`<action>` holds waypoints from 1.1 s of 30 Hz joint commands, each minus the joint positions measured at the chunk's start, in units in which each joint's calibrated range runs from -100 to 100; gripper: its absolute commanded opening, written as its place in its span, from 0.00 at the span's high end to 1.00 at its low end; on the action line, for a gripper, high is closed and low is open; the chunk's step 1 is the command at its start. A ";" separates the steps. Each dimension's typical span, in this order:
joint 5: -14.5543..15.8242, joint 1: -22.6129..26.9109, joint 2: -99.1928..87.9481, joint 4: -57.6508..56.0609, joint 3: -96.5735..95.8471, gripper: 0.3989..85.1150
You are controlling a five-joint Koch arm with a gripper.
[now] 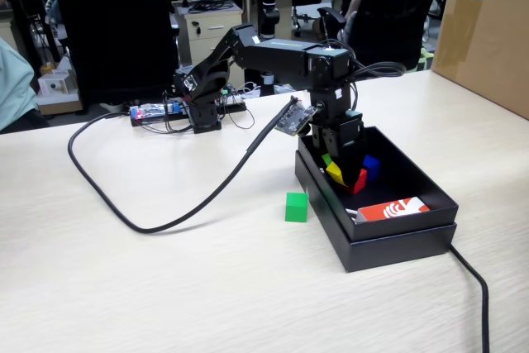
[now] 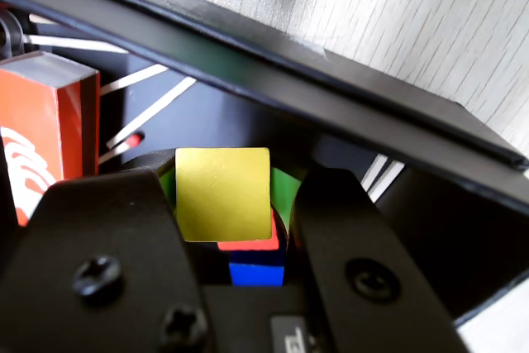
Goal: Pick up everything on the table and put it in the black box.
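Observation:
My gripper [image 1: 337, 167] reaches down into the black box [image 1: 397, 241] and is shut on the yellow cube [image 1: 335, 174], which hangs tilted close to the box floor. In the wrist view the yellow cube [image 2: 223, 193] fills the gap between the two black jaws, whose green inner pads show beside it. The red cube [image 1: 359, 181] and the blue cube [image 1: 371, 166] lie in the box just right of the gripper; the wrist view shows the red cube [image 2: 248, 244] and the blue cube [image 2: 256, 273] under the yellow one. The green cube [image 1: 296, 207] rests on the table [image 1: 165, 287] left of the box.
An orange-and-white matchbox [image 1: 393, 208] lies in the box's near end. A thick black cable [image 1: 165, 221] loops over the table at left, another runs off the front right. A brown carton [image 1: 488, 31] stands at the back right. The box wall [image 2: 331, 113] crosses the wrist view.

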 commanded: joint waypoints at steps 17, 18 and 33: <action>0.10 -1.32 -24.29 -0.42 -2.83 0.57; 0.05 -1.66 -27.39 -0.42 -3.56 0.55; 2.69 -8.16 -35.19 -0.42 -22.51 0.43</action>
